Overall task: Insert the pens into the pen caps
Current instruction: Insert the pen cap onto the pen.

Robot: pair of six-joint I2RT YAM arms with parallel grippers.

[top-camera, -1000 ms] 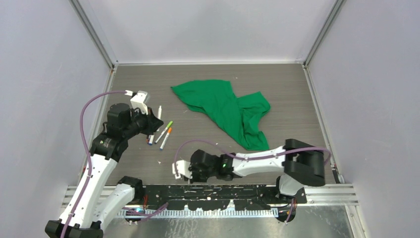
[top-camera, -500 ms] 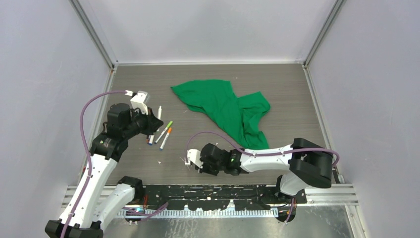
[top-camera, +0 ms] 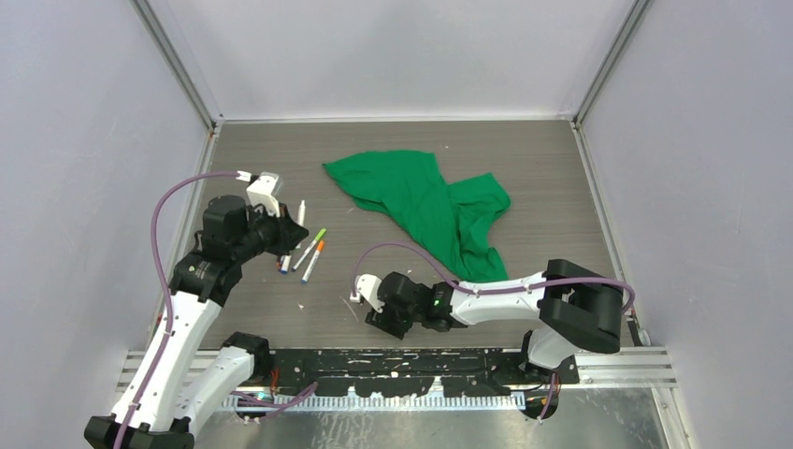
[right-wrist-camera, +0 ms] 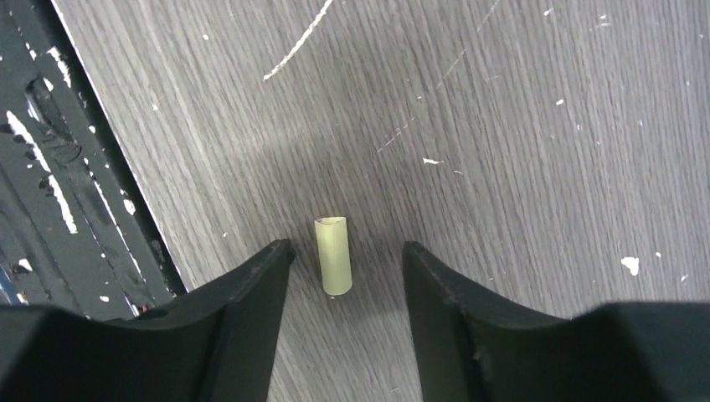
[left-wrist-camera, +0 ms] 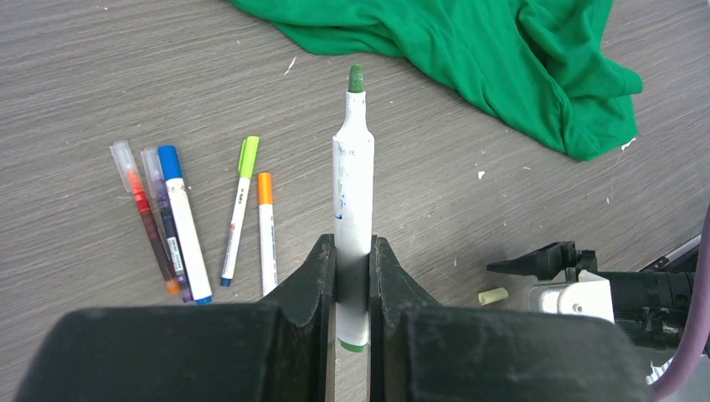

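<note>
Left gripper (left-wrist-camera: 353,251) clamped on green-tipped pen (left-wrist-camera: 353,167), frame centre, nib toward top. Right gripper (right-wrist-camera: 345,251) jaws parted, straddling pale cap (right-wrist-camera: 333,266) lying lower centre, no contact. Centre on cap mid-length, lower fully, close gently so cap neither rolls nor squirts out; leave open end clear

arms: left arm (top-camera: 182,313), right arm (top-camera: 500,292), white shells, black joints
cables (top-camera: 166,201): purple, one per wrist
hands: left hand (left-wrist-camera: 352,251), right hand (right-wrist-camera: 347,251), matte black fingers (right-wrist-camera: 239,322)
</note>
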